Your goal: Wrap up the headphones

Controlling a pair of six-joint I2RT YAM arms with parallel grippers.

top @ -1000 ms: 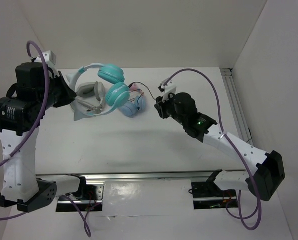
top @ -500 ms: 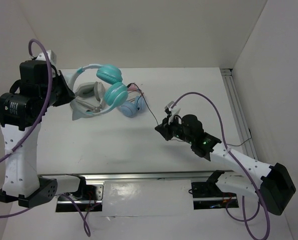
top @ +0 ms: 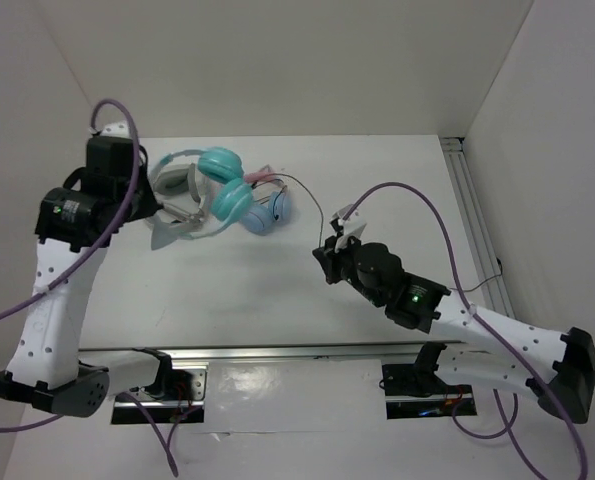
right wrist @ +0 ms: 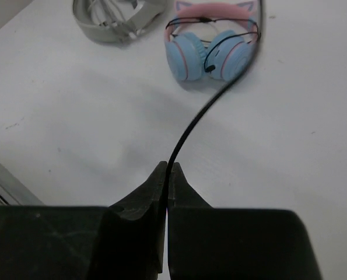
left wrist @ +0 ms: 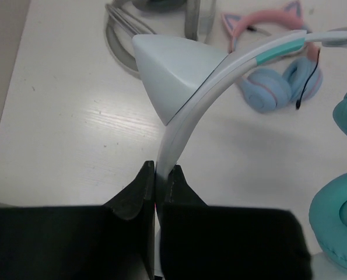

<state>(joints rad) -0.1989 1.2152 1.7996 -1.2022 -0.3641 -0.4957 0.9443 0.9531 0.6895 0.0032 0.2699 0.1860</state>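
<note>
Headphones point(top: 227, 196): whitish cat-eared headband point(left wrist: 188, 125) clamped in left tool point(left wrist: 156, 175); thin black cable point(right wrist: 192, 125) clamped in right tool point(right wrist: 166, 172); teal cups.

White links point(top: 49, 300), black joints point(top: 72, 215), purple cables point(top: 389, 186), green light point(top: 414, 297)

The top camera looks down from above and behind the arms point(top: 52, 290), taking in the whole table point(top: 227, 290). The left wrist camera peers along the left gripper point(left wrist: 156, 175), hard against the headphones point(left wrist: 167, 76) pinched there. The right wrist camera looks past the right gripper point(right wrist: 167, 172) and its clamped cable point(right wrist: 192, 122), down at the tabletop. All three share the pink pair point(top: 264, 216) and the grey pair point(top: 175, 182).
</note>
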